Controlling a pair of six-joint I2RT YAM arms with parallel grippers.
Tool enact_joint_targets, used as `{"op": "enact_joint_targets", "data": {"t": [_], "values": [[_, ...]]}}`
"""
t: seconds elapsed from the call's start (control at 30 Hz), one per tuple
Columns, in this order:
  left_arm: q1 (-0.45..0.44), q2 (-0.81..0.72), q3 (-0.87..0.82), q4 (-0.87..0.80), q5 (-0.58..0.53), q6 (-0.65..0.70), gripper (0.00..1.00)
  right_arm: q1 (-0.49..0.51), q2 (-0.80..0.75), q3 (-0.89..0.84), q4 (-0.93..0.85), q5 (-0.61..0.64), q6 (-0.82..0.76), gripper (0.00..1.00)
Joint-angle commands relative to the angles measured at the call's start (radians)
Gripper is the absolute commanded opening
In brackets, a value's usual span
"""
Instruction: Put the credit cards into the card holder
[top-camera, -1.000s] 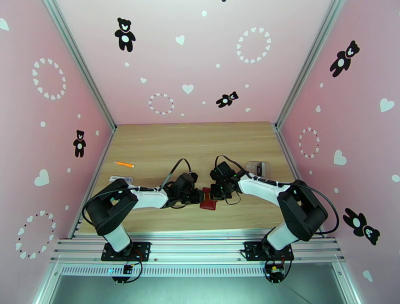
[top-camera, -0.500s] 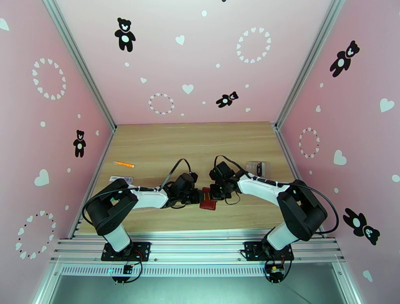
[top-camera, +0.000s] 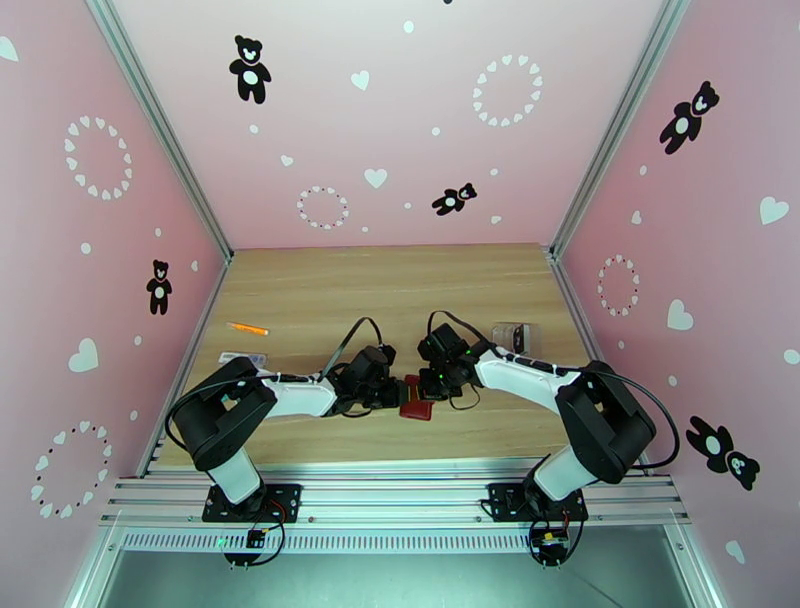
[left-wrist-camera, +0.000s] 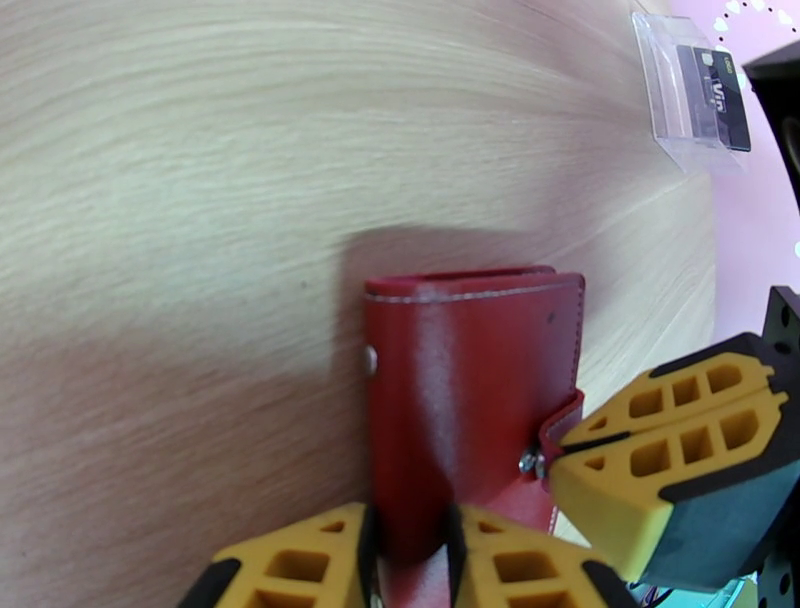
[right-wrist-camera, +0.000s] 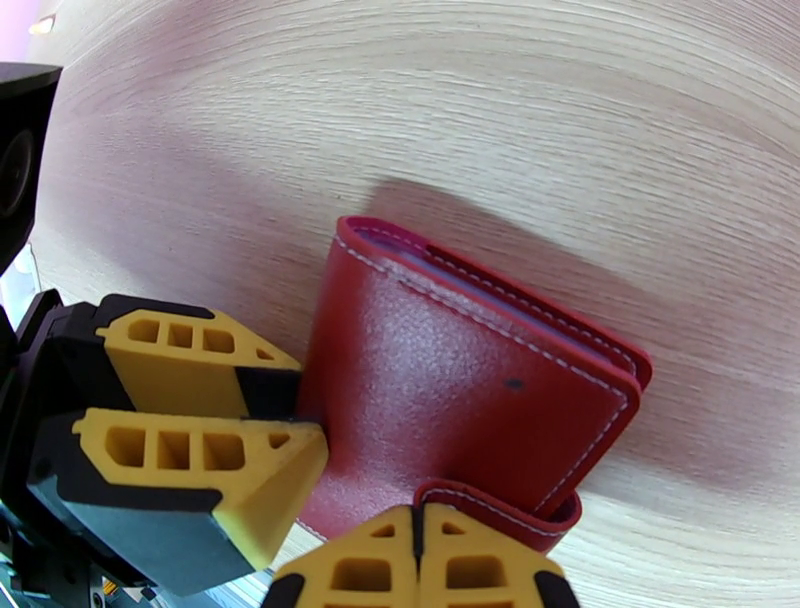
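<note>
**Top view.** Left arm and right arm folded low over the table, reaching inward to lower centre of the frame, wrists almost meeting. Between them, the card holder: dark red, closed, lying flat on the table.

**Left pincer**. Slightly parted and pinching the card holder. In the left wrist view, left pincer at bottom centre, with the red leather of the card holder filling the gap between the yellow fingers.

**Right pincer**. Pressed together, tips against the snap tab. Right pincer at the right edge of the left wrist view; right pincer at bottom centre of the right wrist view, below the card holder. Tab nipped or merely touched: cannot tell.

**Upper right, left wrist view.** Clear plastic case, well apart from the card holder, with a dark credit card inside. White lettering on the card, too blurred to read with certainty.
</note>
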Motion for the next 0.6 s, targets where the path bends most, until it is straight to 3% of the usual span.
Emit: {"op": "enact_joint_targets", "data": {"t": [0.0, 0.57], "values": [[-0.014, 0.021, 0.005, 0.008, -0.007, -0.001, 0.26, 0.008, -0.008, 0.003, -0.021, 0.0, -0.003, 0.0], [-0.016, 0.019, 0.001, 0.01, -0.008, -0.001, 0.26, 0.01, 0.067, -0.012, 0.001, 0.002, 0.0, 0.0]]}}
